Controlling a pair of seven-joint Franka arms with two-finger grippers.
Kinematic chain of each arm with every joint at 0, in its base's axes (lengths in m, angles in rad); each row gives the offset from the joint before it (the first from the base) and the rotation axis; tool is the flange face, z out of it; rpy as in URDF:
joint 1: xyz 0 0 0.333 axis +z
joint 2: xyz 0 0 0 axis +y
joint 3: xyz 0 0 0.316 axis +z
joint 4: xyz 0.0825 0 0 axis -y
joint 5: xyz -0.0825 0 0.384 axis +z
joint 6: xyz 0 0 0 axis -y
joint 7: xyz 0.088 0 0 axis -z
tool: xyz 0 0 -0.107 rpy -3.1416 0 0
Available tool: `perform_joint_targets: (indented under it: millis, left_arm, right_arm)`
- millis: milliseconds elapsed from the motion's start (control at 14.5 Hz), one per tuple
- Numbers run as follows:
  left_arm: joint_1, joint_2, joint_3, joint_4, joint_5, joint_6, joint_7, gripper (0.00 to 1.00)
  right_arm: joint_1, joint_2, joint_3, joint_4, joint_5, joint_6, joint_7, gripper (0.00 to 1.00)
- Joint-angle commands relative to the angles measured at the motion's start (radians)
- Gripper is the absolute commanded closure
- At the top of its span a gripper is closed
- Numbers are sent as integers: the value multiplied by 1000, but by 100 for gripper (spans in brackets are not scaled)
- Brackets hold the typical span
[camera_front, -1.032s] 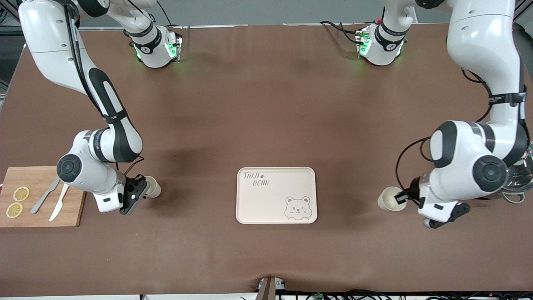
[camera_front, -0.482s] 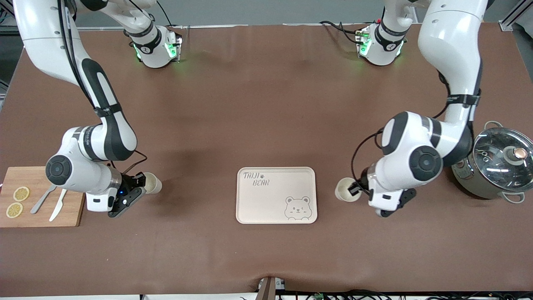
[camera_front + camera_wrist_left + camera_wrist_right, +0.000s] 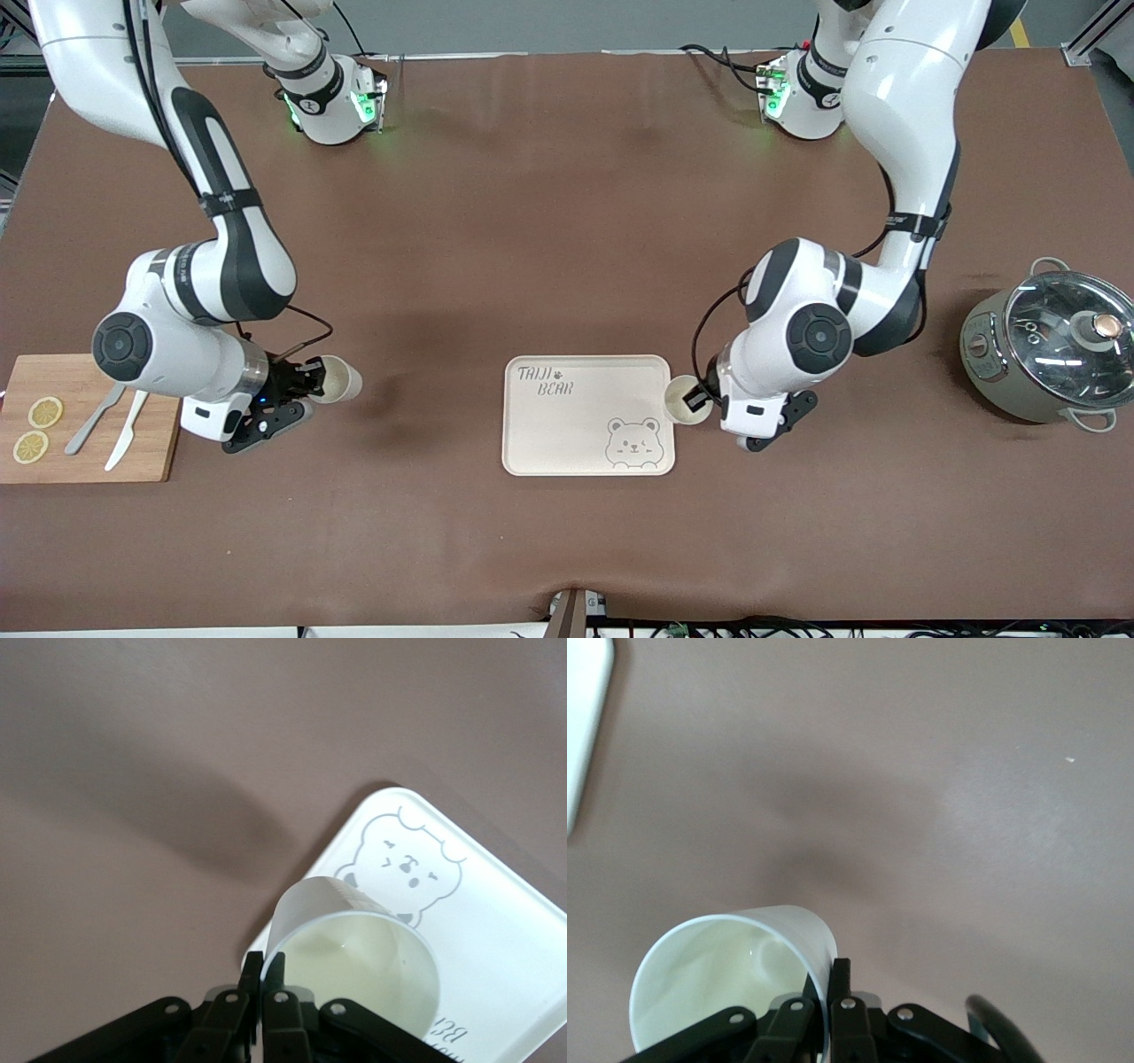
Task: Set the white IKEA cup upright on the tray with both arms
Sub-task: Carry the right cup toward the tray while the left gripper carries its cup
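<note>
Both white arms are reaching low over the brown table (image 3: 567, 221). Cream-white rectangular tray (image 3: 576, 416) is reading "TAIJI BEAR". Left gripper (image 3: 700, 400), jaws pinching a white cup's (image 3: 684, 400) rim, is hanging at the tray's edge. Right gripper (image 3: 312, 381) is likewise clamping a second white cup (image 3: 341, 379) beside the wooden cutting board (image 3: 84, 421).

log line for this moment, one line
left end effector: shut on cup, at tray edge | right end effector: shut on second cup, over table, beside cutting board

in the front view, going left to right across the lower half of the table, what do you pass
Wooden cutting board → right gripper gripping a white cup → tray → left gripper gripping another white cup → pot.
</note>
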Motion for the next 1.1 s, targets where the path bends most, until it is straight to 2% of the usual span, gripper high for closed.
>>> perform_joint_targets:
  millis: [0, 344, 688, 895, 964, 1032]
  left_arm:
    - [-25, 23, 3, 14, -41, 57, -26, 100]
    - [-54, 99, 3, 40, -50, 134, -61, 100]
    - [-77, 142, 6, 40, -48, 137, -60, 100]
    - [-84, 150, 9, 38, -45, 137, -54, 100]
    - [-82, 150, 9, 38, -44, 137, -48, 98]
    - [-82, 149, 9, 38, -44, 137, -45, 74]
  right_arm:
    - [90, -20, -5, 66, 25, -69, 241, 100]
    - [269, 13, -8, 161, 19, -38, 663, 100]
    - [380, 133, -11, 236, 14, 125, 878, 100]
    - [408, 188, -12, 250, 12, 214, 931, 100]
    - [411, 201, -12, 250, 11, 239, 934, 100]
    - [417, 216, -14, 250, 8, 259, 935, 100]
